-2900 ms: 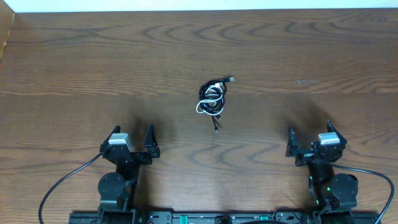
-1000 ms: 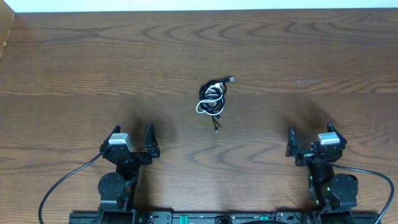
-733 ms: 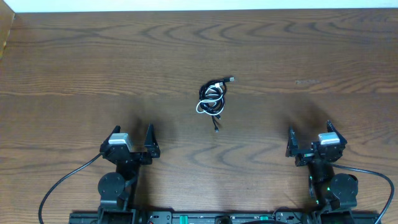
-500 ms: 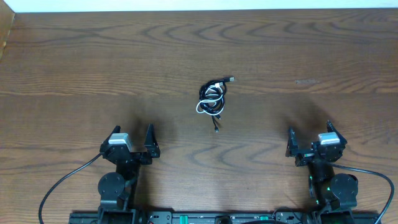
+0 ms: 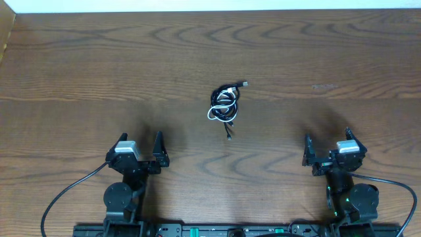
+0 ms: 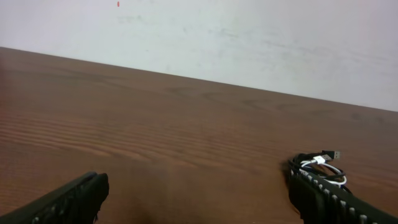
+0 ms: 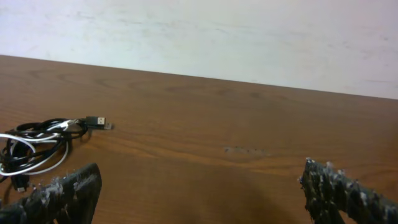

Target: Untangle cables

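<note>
Dark wood-grain table (image 5: 99, 66). At 7 and 5 o'clock, the left gripper (image 5: 139, 141) and right gripper (image 5: 327, 141) sat with jaws spread wide, holding nothing, thick black cords (image 5: 66, 194) trailing behind them. The cables (image 5: 225, 105), a small black-and-white tangle, lay mid-table, well apart from both. A plain white wall (image 6: 249, 37) ran along 12 o'clock.

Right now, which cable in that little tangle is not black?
The white cable, its loop showing lower left in the overhead view; the other cables are black.
</note>
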